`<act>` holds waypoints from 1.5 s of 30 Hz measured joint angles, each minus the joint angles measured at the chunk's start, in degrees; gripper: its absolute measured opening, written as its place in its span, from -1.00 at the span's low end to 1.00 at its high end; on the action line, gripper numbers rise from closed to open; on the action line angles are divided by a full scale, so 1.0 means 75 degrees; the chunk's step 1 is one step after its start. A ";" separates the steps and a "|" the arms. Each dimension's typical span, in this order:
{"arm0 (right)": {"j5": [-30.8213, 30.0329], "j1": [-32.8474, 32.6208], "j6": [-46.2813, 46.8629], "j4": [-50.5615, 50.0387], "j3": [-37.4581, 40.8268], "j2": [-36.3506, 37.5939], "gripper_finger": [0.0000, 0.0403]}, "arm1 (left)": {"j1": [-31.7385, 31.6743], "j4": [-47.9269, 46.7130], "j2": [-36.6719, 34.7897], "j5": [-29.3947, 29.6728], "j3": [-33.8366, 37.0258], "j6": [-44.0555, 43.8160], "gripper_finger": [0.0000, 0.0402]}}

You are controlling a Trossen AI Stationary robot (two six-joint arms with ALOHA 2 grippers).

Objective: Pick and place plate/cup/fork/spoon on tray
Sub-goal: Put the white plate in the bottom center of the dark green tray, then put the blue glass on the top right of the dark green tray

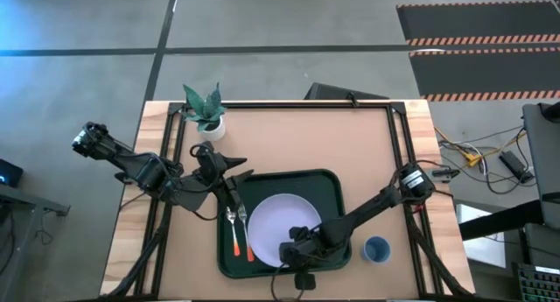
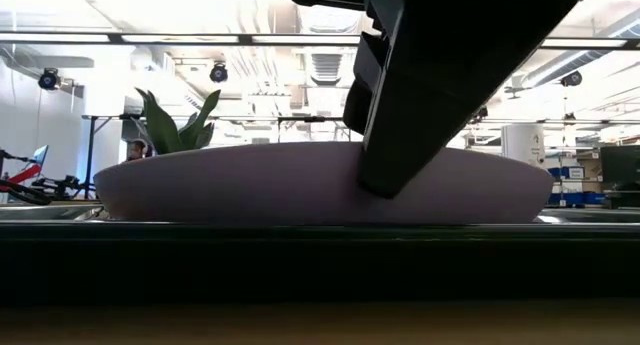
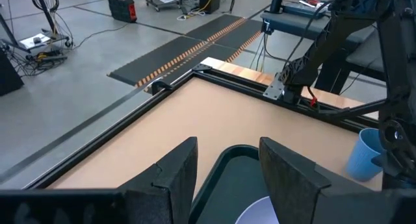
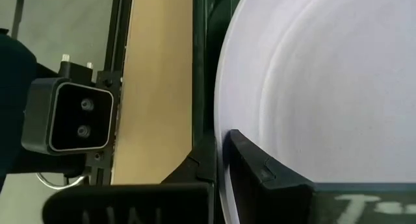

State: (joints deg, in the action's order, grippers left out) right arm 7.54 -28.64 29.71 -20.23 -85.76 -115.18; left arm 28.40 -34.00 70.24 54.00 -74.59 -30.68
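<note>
The pale lavender plate (image 1: 282,223) lies in the dark green tray (image 1: 328,184); it also shows in the low view (image 2: 250,180) and the right wrist view (image 4: 325,87). My right gripper (image 1: 292,253) is at the plate's near edge, shut on its rim. My left gripper (image 1: 229,193) hovers open and empty over the tray's far left corner (image 3: 227,159). The fork and the spoon lie side by side in the tray's left part (image 1: 240,236); which is which I cannot tell. The blue cup (image 1: 376,249) stands on the table right of the tray. My right gripper has the plate's near rim (image 4: 221,146) between its two fingers, one finger (image 4: 266,169) on the plate's upper face and the other (image 4: 188,172) outside the rim. The fingers come slanting from the table's right. The plate sits level in the tray.
A white pot with a green plant (image 1: 208,118) stands at the table's far left. A black frame (image 1: 289,105) runs along the table's edges. The low camera (image 4: 71,117) sits at the near edge. Bare table lies beyond the tray (image 1: 297,140).
</note>
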 joint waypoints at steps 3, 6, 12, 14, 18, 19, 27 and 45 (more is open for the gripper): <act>0.0002 0.0000 0.0017 -0.0024 0.0000 0.0000 -0.95 | 0.0000 0.0000 0.0000 0.0000 0.0000 -0.0003 -0.26; -0.0001 -0.0003 0.0018 -0.0055 0.0000 0.0000 -0.95 | 0.0000 0.0000 0.0000 -0.0003 0.0000 -0.0006 -0.26; 0.0002 -0.0003 0.0066 -0.0058 0.0000 0.0000 -0.94 | 0.0000 0.0003 0.0000 -0.0139 0.0000 -0.0015 -0.26; 0.0033 -0.0001 0.0094 -0.0069 0.0002 0.0000 -0.87 | 0.0003 0.0003 0.0000 -0.0219 0.0000 -0.0020 -0.26; 0.0121 0.0000 0.0147 -0.0133 0.0020 -0.0012 -0.70 | 0.0003 0.0003 0.0000 -0.0254 0.0000 -0.0023 -0.26; 0.0119 0.0000 0.0146 -0.0125 0.0020 -0.0012 -0.65 | 0.0003 0.0003 0.0000 -0.0254 0.0000 -0.0023 -0.26; 0.0089 0.0020 0.0106 -0.0134 0.0020 0.0278 -0.48 | 0.0003 0.0006 0.0000 -0.0254 0.0000 0.0000 -0.26; -0.1052 0.0132 0.2091 -0.5346 0.0012 0.3131 -0.43 | 0.0003 0.0008 0.0000 -0.0251 0.0000 0.0003 -0.26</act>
State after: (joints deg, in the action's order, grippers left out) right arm -0.35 -27.65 45.39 -60.32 -85.67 -91.69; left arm 28.42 -33.94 70.24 52.12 -74.59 -30.65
